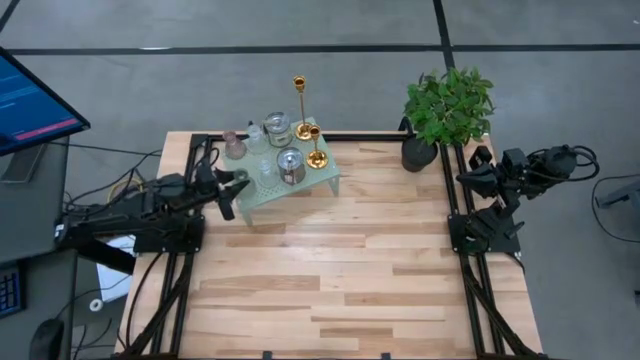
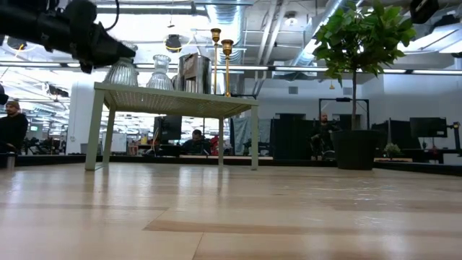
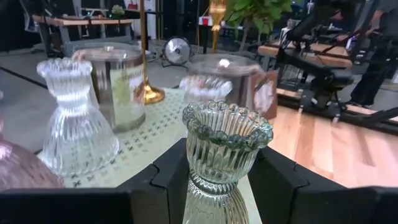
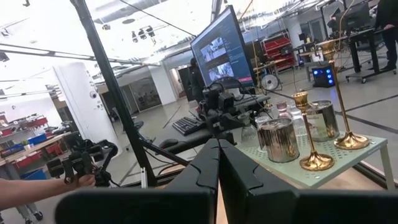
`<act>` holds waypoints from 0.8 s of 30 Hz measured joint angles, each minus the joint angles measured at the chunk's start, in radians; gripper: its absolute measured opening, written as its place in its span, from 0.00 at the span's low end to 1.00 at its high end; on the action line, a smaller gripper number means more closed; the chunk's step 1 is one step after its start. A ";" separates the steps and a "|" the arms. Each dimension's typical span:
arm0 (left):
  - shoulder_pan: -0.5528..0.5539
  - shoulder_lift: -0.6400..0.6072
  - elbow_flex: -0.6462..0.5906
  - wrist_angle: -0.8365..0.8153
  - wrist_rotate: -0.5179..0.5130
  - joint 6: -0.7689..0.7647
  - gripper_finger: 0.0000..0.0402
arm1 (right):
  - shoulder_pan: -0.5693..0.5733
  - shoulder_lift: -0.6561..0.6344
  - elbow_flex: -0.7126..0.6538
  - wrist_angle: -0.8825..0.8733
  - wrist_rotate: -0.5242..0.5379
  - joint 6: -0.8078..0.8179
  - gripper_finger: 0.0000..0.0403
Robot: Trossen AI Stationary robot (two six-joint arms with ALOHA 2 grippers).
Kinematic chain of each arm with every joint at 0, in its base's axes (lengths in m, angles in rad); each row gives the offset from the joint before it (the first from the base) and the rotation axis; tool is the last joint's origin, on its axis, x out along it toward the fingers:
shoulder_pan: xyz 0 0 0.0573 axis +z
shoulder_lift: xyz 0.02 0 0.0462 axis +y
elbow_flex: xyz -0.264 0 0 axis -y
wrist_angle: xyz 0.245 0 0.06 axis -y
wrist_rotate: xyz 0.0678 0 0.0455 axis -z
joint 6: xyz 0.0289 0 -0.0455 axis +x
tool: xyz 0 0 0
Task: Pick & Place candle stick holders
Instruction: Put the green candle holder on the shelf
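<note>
A mint-green rack stands at the table's far left. On it are a tall gold candlestick, a short gold one, two silvery cups, clear glass holders and a pink one. My left gripper is at the rack's left end, shut on a greenish ribbed glass holder. My right gripper is shut and empty at the table's right edge. My left gripper pinches the greenish holder's lower part, below its scalloped cup, between its two fingers. The fingers come level from the table's left side. The holder stands upright above the rack's left end; whether its foot is on the rack is hidden by the gripper.
A potted green plant stands at the table's far right corner. A monitor is off the table's left side. The near half of the wooden table holds no objects. People show in the room behind.
</note>
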 joint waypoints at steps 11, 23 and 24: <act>0.088 0.001 -0.044 0.066 0.082 -0.011 0.35 | 0.000 0.000 0.000 0.002 0.000 0.026 0.00; 0.114 0.030 -0.044 0.065 0.073 -0.056 0.43 | 0.000 0.000 0.000 0.002 0.000 0.026 0.00; 0.114 0.038 -0.044 0.067 0.072 -0.058 0.43 | 0.000 0.000 0.000 0.002 0.000 0.026 0.00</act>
